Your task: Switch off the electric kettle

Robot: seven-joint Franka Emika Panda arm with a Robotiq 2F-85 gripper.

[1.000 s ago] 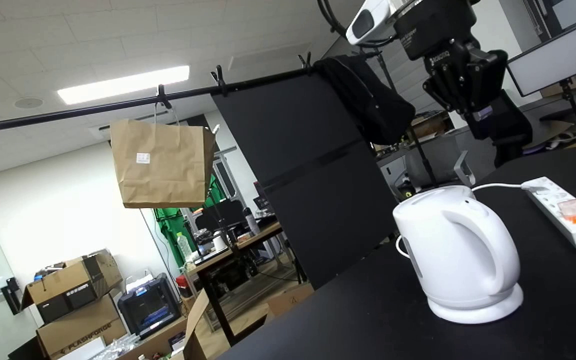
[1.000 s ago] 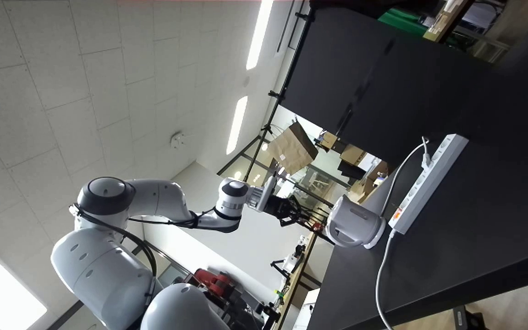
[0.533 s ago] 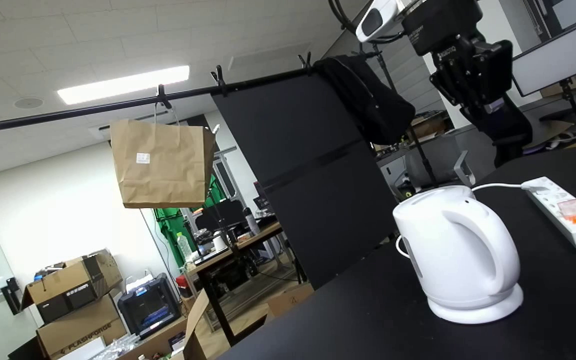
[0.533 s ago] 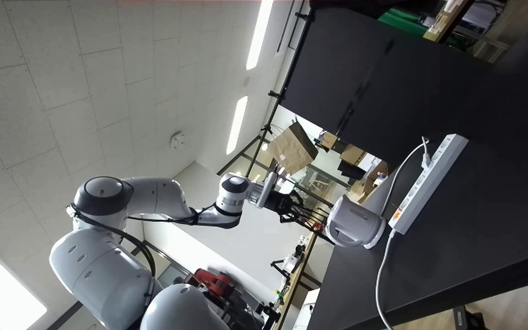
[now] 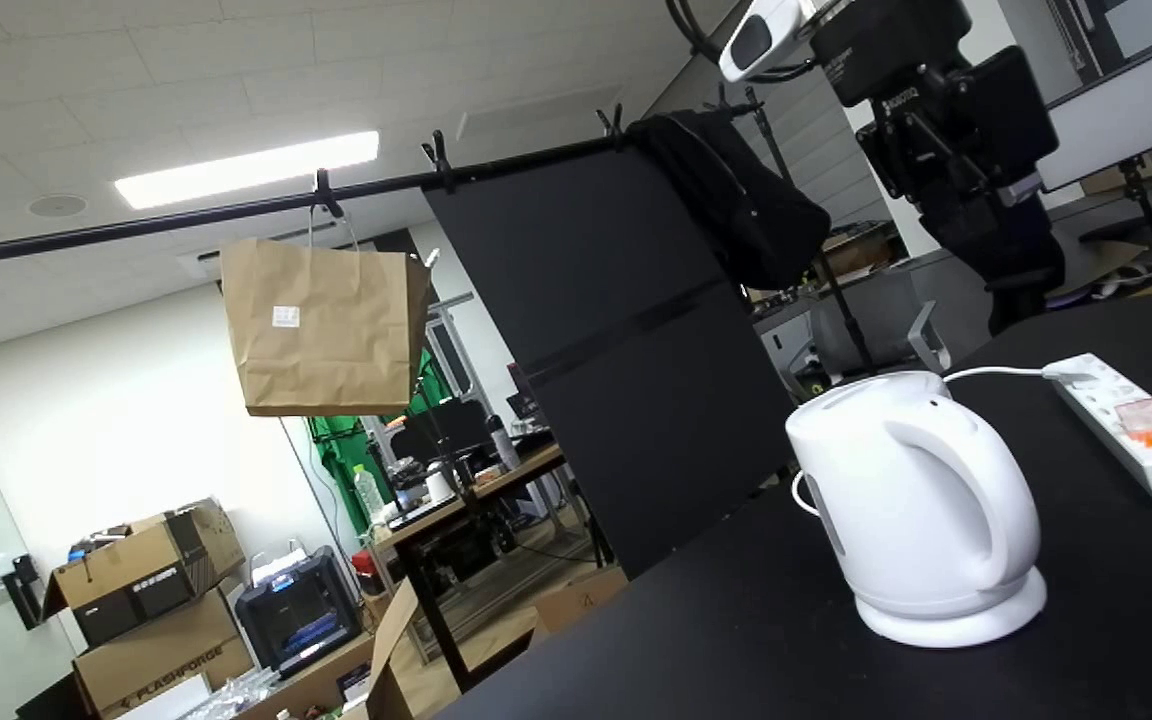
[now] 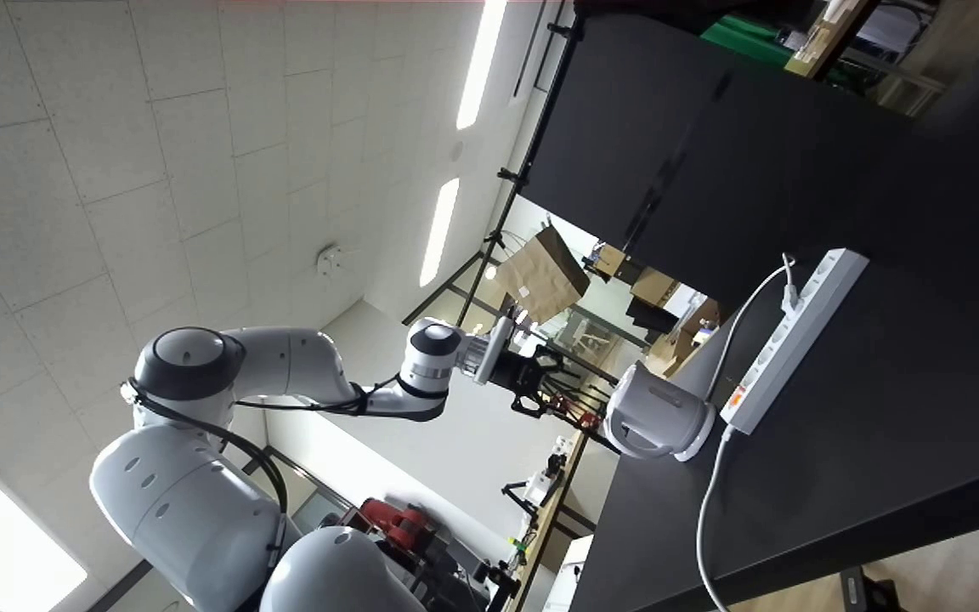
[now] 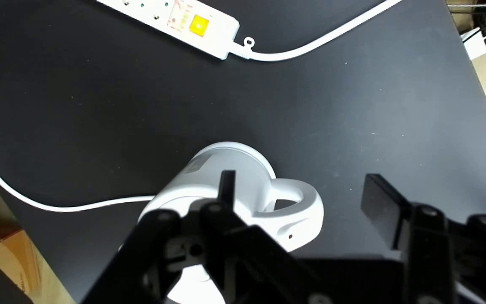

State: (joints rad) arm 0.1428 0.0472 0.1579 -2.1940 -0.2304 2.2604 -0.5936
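The white electric kettle [image 5: 911, 510] stands upright on the black table in both exterior views. Seen from above in the wrist view, its body [image 7: 247, 177] is partly covered by my left finger, while the looped handle [image 7: 308, 207] with a small dark dot shows between the fingers. My gripper [image 7: 302, 194] is open with a wide gap and grips nothing. In an exterior view the gripper [image 6: 554, 381] hangs off the kettle's lid end, apart from it. A thin white cord [image 7: 57, 208] runs from the kettle.
A white power strip [image 5: 1131, 430] lies near the kettle, its orange switch [image 7: 199, 25] showing bright yellow in the wrist view. A thicker white cable [image 7: 323, 40] leaves its end. A brown paper bag [image 5: 326, 330] hangs from a black bar. The table edge [image 7: 479, 80] is at right.
My gripper has gone from shut to open, its fingers spreading apart. The hand has moved slightly up and to the right in an exterior view. The kettle has not moved.
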